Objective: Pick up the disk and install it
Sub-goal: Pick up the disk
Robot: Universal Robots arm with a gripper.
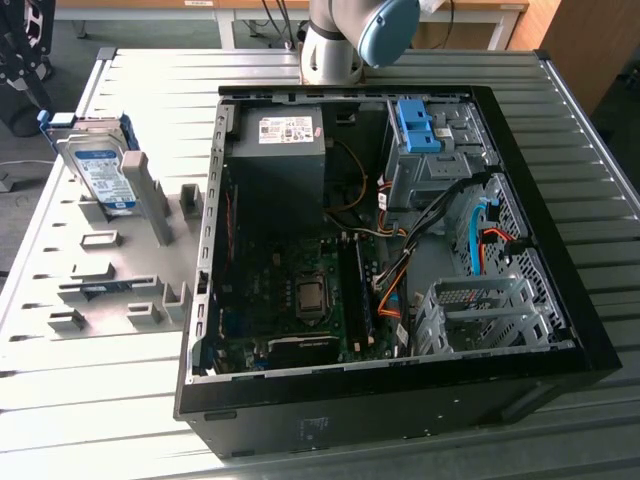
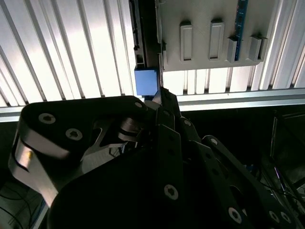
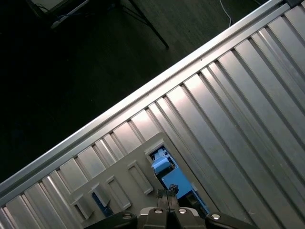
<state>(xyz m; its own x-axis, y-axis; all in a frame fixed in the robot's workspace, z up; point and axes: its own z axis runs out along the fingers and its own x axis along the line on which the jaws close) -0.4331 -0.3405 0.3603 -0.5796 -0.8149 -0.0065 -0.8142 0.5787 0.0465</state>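
On the ribbed metal desk [image 1: 90, 420], exterior view's left | flat silver blue-railed disk [image 1: 100, 172] is propped in grey slotted fixture [image 1: 120, 285], ungrasped | claw [image 3: 167, 194] is closed, empty, above it | step judged: pick-up approach; opening and alignment are called for.
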